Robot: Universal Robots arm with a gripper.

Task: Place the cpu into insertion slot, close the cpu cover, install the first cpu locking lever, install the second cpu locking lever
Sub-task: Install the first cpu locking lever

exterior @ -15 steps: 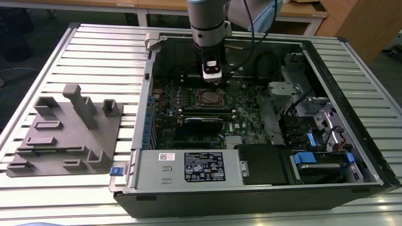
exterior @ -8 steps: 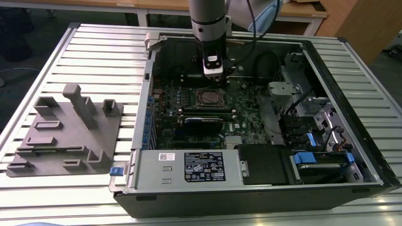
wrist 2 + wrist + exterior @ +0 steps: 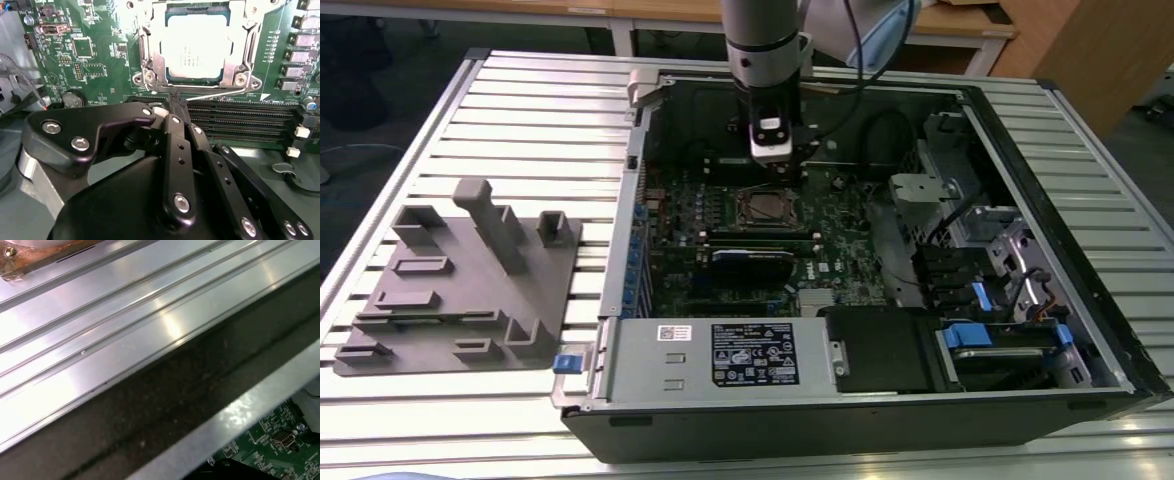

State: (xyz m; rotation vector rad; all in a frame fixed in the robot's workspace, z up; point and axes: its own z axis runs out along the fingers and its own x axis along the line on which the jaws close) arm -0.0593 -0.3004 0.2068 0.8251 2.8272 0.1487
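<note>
Your tool (image 3: 172,100) is down inside the open computer case (image 3: 1067,200). The case lies on the silver table (image 3: 534,100). In the exterior view the tool (image 3: 771,160) hangs low over the green board (image 3: 834,250), very near the insertion slot (image 3: 767,207).

In the second wrist view the tool's black fingers (image 3: 172,135) are pressed close together, so the tool is narrow. Their tips sit at one end of a thin silver locking lever (image 3: 217,93). You cannot tell if the tips pinch the lever or only touch it. The lever runs along one edge of the slot. It lies between the slot and the long black card slots (image 3: 240,120).

The cpu (image 3: 194,47) sits flat in the insertion slot. Its pale grey top shows through the big square window of the cpu cover (image 3: 153,60). The cover lies down flat over the cpu.

A grey plastic tray (image 3: 454,290) rests on the table, at the exterior view's left of the case and well apart from the tool.

In the first wrist view you see the table's shiny ribs (image 3: 125,315), the dark edge of the case, and a small corner of the green board (image 3: 270,447).
</note>
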